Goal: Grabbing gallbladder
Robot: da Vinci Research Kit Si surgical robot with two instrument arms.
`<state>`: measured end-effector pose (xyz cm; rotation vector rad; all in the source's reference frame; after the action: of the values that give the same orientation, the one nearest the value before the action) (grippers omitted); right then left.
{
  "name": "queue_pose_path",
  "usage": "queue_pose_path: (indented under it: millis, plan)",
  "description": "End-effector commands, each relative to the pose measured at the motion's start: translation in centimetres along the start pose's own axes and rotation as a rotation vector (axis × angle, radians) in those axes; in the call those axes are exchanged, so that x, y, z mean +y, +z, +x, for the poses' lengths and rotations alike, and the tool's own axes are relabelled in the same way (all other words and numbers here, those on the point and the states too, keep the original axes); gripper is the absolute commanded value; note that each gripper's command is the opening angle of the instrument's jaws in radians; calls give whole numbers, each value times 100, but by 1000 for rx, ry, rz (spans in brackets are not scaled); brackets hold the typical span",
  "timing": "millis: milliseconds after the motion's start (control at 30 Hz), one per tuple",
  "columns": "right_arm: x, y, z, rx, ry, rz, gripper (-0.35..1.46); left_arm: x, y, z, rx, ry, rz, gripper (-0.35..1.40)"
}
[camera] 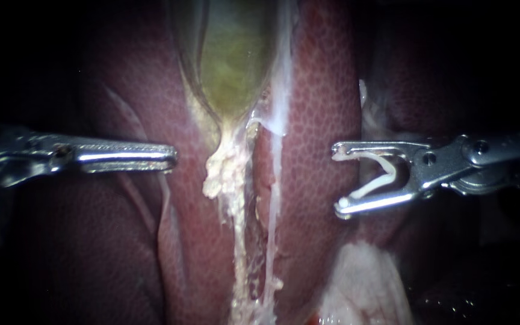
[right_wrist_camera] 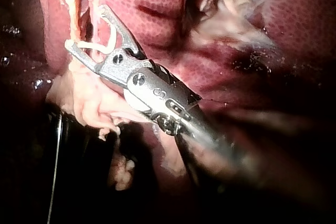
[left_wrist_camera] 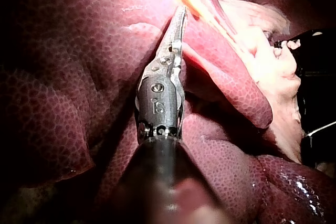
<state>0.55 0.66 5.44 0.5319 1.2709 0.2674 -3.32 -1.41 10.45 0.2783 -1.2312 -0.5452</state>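
Held clear either side of the gallbladder (camera: 233, 66), likely for an open approach: jaws closed, empty on left instrument (camera: 167, 157); spread, gripping a white clip (camera: 386, 176) on right instrument (camera: 339, 180).

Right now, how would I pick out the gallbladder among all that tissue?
Start from the dark red, honeycomb-patterned liver filling the endoscope view. In its upper middle groove lies the gallbladder, a translucent yellow-green sac tapering down into a pale crumbly strand. It is the only green thing; its neighbours are red or white.
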Motion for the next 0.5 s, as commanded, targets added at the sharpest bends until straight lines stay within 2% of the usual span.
queue_pose_path:
  millis: [33,500]
  plan:
    - [0,0,0,0,0,0,59,0,0,0,0,0,0,-35]
    - [0,0,0,0,0,0,59,-5,-1,-3,3,0,-1,-35]
